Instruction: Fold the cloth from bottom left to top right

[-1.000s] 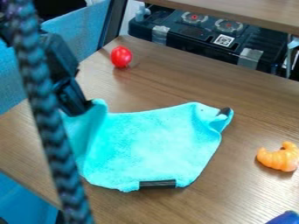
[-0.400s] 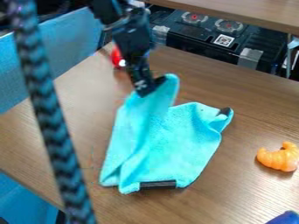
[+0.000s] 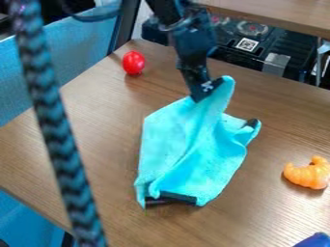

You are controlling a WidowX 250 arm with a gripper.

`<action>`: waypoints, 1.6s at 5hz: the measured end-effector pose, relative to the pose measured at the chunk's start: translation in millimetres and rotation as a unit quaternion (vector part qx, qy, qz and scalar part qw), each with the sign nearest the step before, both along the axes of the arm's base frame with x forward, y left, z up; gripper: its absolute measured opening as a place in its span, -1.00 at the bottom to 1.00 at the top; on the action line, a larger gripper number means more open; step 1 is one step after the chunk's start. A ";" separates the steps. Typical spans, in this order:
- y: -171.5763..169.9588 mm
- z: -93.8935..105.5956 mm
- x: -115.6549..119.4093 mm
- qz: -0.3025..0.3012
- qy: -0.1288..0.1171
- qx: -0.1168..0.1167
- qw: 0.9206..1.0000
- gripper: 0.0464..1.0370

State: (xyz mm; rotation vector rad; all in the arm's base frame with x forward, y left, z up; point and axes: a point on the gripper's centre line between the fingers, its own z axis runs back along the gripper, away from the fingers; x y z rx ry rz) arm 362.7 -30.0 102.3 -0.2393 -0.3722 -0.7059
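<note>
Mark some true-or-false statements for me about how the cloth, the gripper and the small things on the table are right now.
1. The gripper holds a raised part of the cloth. True.
2. The cloth lies fully flat. False: it is creased, with one part lifted.
3. The orange toy lies right of the cloth in the view. True.
4. The red object touches the cloth. False: the red object sits apart on the table.
</note>
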 end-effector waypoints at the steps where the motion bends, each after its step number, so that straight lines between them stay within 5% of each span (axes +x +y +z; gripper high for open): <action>1: -13.4 -3.4 11.1 0.012 0.001 -0.003 1.000 -0.98; 3: -37.1 -14.0 31.6 0.039 0.011 -0.012 0.999 -0.94; 4: -51.9 -20.0 39.7 0.049 0.024 -0.013 0.998 -0.63; 6: -76.6 -20.9 46.4 0.041 0.030 -0.030 0.998 0.52; 7: -82.1 -14.7 50.7 0.043 0.028 -0.049 0.997 0.93; 8: -84.4 -5.3 45.3 0.034 0.026 -0.068 0.997 0.93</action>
